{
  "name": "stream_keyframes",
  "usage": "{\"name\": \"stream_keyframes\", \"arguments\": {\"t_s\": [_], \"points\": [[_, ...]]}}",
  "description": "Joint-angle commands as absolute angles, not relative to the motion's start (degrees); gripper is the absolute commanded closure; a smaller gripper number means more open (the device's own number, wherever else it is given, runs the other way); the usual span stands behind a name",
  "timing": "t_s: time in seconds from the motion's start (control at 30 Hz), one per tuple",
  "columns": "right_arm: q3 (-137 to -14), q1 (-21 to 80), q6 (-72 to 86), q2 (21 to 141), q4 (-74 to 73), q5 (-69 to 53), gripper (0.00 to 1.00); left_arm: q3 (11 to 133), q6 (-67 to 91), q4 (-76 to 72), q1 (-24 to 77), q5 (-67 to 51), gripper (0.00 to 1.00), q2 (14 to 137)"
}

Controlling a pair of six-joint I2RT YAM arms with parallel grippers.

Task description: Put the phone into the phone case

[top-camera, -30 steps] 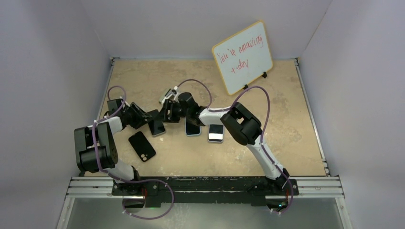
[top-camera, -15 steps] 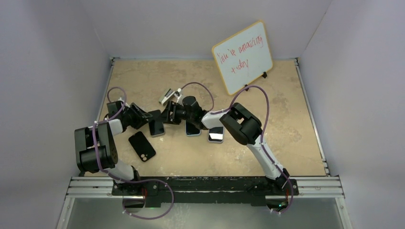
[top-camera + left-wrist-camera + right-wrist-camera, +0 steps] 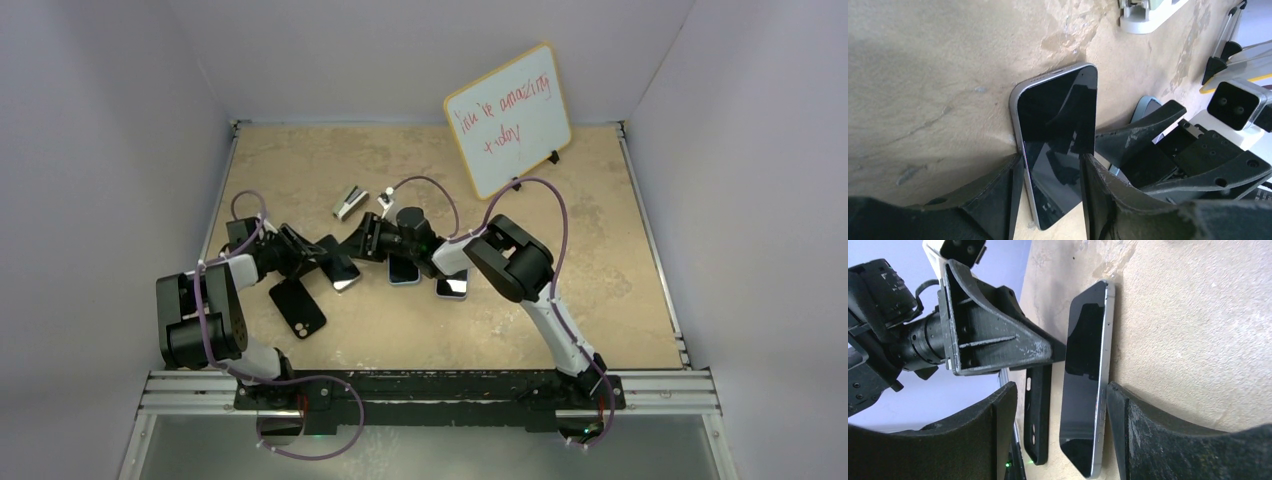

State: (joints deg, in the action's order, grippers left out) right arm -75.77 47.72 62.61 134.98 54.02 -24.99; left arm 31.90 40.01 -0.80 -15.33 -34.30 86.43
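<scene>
A phone (image 3: 342,272) with a dark screen and silver edge lies flat on the tan table. My left gripper (image 3: 312,258) is part open around its left end; the left wrist view shows the phone (image 3: 1058,115) between my left gripper's (image 3: 1053,160) fingers. My right gripper (image 3: 362,243) is open at the phone's far right end. In the right wrist view one finger (image 3: 1128,410) touches the phone's (image 3: 1088,365) silver edge and the other stands apart. The black phone case (image 3: 297,306) lies flat just in front of it, and also shows in the right wrist view (image 3: 1038,410).
Two more phones (image 3: 403,270) (image 3: 452,286) lie under the right forearm. A small grey stapler-like item (image 3: 349,201) lies behind the grippers. A whiteboard (image 3: 508,118) with red writing stands at the back right. White walls surround the table.
The left gripper and the phone have shifted a little right and nearer, and the phone has turned. The right gripper has moved nearer with them, uncovering the grey item behind.
</scene>
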Motion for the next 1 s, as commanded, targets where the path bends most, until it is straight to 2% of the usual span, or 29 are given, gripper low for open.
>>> {"name": "stream_keyframes", "arguments": {"t_s": [0.0,0.33,0.43,0.57,0.83,0.87,0.97], "points": [[-77.34,48.78,63.55,131.18,59.14,-26.97,0.33,29.7,39.72,6.59,-13.8,-36.91,0.52,86.41],[-80.39,48.86,57.6,131.4,45.7,-30.47,0.35,28.49,39.55,4.43,-13.8,-36.81,0.57,87.85],[-80.61,48.95,52.58,130.04,39.86,-29.95,0.39,28.08,39.81,3.73,-13.8,-36.71,0.58,86.73],[-80.42,48.96,52.23,129.45,37.95,-31.79,0.53,27.73,39.9,3.48,-13.8,-37.12,0.6,86.74],[-78.6,48.74,52.24,127.21,37.67,-30.45,0.99,29.66,39.25,6.89,-13.8,-35.55,0.6,82.93],[-78.28,48.65,52.38,126.87,37.85,-30.35,1.0,30.46,38.78,8.52,-13.8,-34.5,0.59,82.07],[-76.79,48.09,53.51,124.93,38.16,-29.8,1.0,34.07,37.9,16.48,-13.8,-27.95,0.49,77.95]]}}
